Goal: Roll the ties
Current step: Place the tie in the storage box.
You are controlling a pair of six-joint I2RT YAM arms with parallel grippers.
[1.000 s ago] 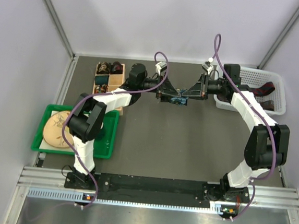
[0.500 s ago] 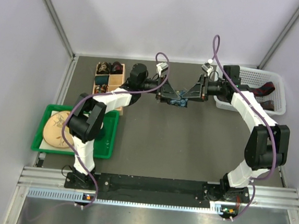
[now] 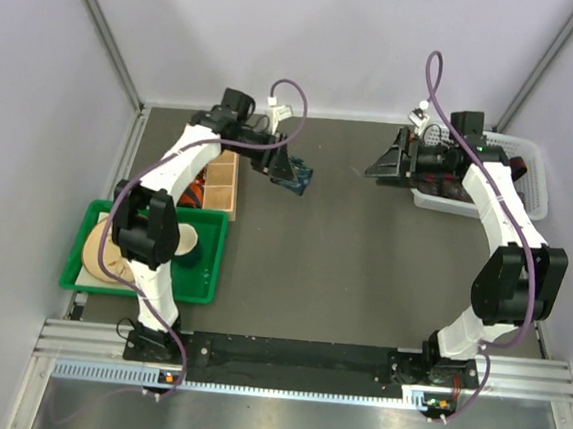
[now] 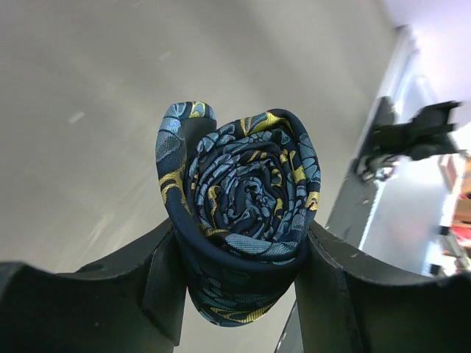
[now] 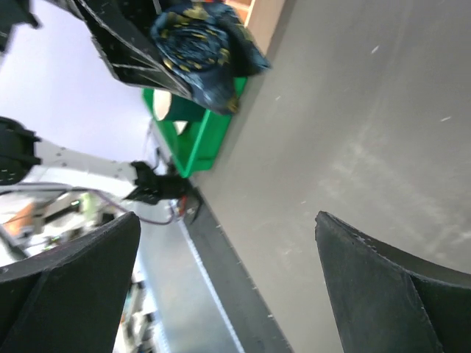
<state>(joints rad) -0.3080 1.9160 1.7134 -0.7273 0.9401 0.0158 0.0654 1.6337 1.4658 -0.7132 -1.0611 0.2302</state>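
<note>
I am holding the rolled tie (image 4: 239,202) in the left end effector (image 3: 292,172), its fingers grasping the dark blue coil from both sides; it is sitting at about 11 o'clock from the centre of the tabletop (image 3: 362,271), just beside the wooden box (image 3: 222,174); the right end effector (image 5: 228,220) is hanging released and empty at about 1 o'clock, well apart from the coil; a dark red tie (image 3: 517,166) is lying in the white basket (image 3: 539,201) at 2 o'clock.

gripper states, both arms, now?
Left gripper: closed, holding the rolled tie off the table.
Right gripper: open, nothing between its fingers.
</note>
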